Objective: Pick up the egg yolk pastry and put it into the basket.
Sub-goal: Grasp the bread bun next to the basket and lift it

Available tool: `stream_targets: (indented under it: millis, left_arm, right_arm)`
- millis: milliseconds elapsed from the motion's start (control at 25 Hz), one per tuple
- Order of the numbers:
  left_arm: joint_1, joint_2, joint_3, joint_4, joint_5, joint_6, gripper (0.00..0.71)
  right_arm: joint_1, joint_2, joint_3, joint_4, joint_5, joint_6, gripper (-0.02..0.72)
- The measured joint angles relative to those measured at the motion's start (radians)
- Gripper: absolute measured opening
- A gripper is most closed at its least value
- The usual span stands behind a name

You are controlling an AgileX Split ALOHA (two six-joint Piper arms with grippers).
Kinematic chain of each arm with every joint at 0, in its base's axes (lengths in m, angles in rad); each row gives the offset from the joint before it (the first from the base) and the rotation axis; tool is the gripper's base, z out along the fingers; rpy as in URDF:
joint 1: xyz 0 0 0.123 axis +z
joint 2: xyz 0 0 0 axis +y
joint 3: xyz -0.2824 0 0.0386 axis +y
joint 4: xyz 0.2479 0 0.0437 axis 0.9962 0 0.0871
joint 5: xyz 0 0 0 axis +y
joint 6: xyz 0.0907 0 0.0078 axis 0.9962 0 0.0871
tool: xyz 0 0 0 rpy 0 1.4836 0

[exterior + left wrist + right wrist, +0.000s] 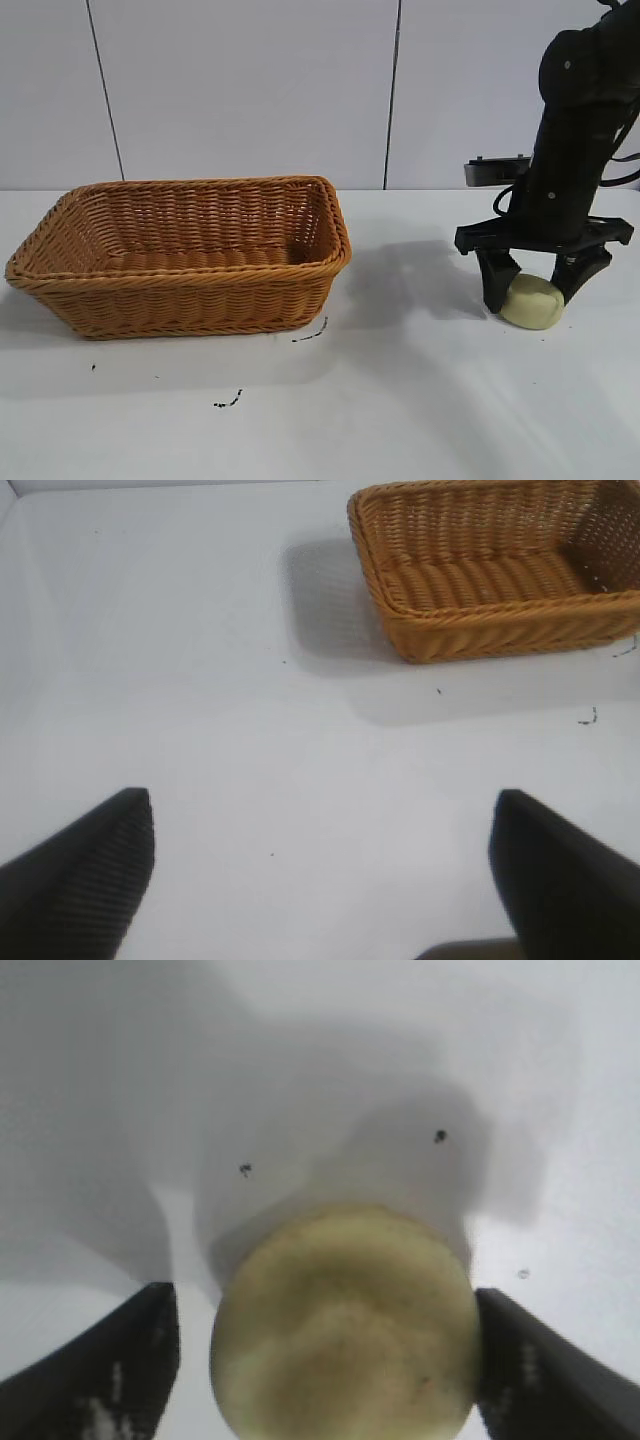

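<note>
The egg yolk pastry, a pale yellow-cream round bun, rests on the white table at the right. In the right wrist view the pastry fills the space between the fingers. My right gripper is lowered around it and open: one finger touches its side, and a narrow gap shows at the other finger. The orange-brown wicker basket stands at the left, empty, well apart from the pastry. My left gripper is open and empty above bare table, with the basket farther off.
The white table has a few small dark specks in front of the basket. A pale panelled wall stands behind. The right arm's dark body rises above the pastry.
</note>
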Motion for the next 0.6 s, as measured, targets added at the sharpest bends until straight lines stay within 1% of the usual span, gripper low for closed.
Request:
stream_targets:
  millis: [80, 120, 200, 280, 400, 600]
  left_arm:
    - [0.0, 0.0, 0.0, 0.0, 0.0, 0.0, 0.693]
    - [0.0, 0.0, 0.0, 0.0, 0.0, 0.0, 0.693]
    - [0.0, 0.0, 0.0, 0.0, 0.0, 0.0, 0.693]
    - [0.0, 0.0, 0.0, 0.0, 0.0, 0.0, 0.693]
    - [0.0, 0.0, 0.0, 0.0, 0.0, 0.0, 0.693]
    - [0.0, 0.0, 0.0, 0.0, 0.0, 0.0, 0.693]
  right_arm:
    - [0.0, 0.0, 0.0, 0.0, 0.0, 0.0, 0.252]
    - [0.0, 0.0, 0.0, 0.0, 0.0, 0.0, 0.202]
    - [0.0, -0.001, 0.0, 0.0, 0.002, 0.0, 0.159]
    - [0.0, -0.006, 0.0, 0.0, 0.015, 0.0, 0.143]
    - [0.0, -0.035, 0.0, -0.015, 0.041, 0.0, 0.137]
    - [0.0, -0.162, 0.0, -0.03, 0.104, 0.0, 0.13]
